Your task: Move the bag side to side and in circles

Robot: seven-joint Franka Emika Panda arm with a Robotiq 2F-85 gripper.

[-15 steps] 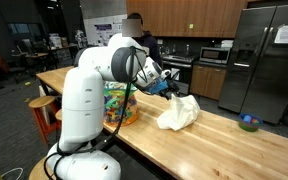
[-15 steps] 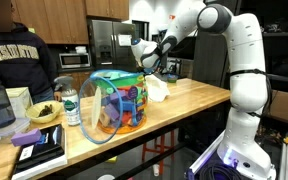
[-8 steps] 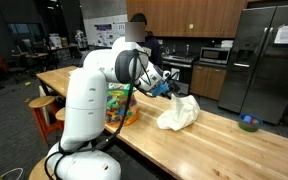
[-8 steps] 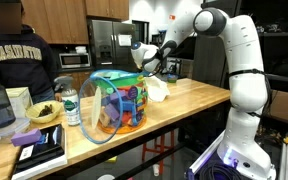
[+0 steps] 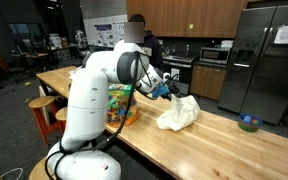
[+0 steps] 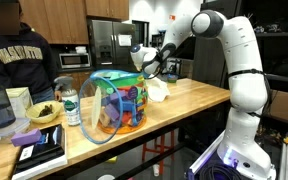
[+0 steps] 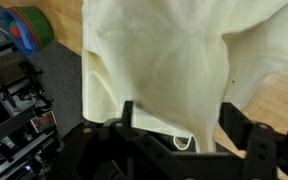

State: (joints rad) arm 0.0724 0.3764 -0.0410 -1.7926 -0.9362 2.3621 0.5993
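The white Franka arm (image 5: 92, 95) reaches out over a long butcher-block table (image 5: 239, 140), and its gripper (image 5: 168, 89) hangs just above the near upper edge of the bag (image 5: 179, 113). The bag is a crumpled cream-white cloth heap that sits on the wood roughly midway along the table, just beside the clear bowl of colourful items (image 5: 118, 104). In an exterior view from the far end, the same bag (image 6: 158, 90) shows only as a pale lump behind that bowl (image 6: 119, 104), with the gripper (image 6: 149, 68) poised right over it. The wrist view is the closest: the wrinkled cloth (image 7: 174, 55) fills most of it, a thin strap loop curls at the bottom edge, and the gripper (image 7: 176, 110) stands with its two dark fingers (image 7: 129, 112) spread wide to either side of the bag's edge. The jaws stand well apart, and I cannot tell whether either finger presses on the cloth; nothing looks pinched or lifted. Off the bag's far side, a green bowl (image 5: 248, 123) rests near the table's end. A person in a dark lettered sweatshirt (image 6: 14, 62) stands at the other end, near a small bottle (image 6: 71, 108).
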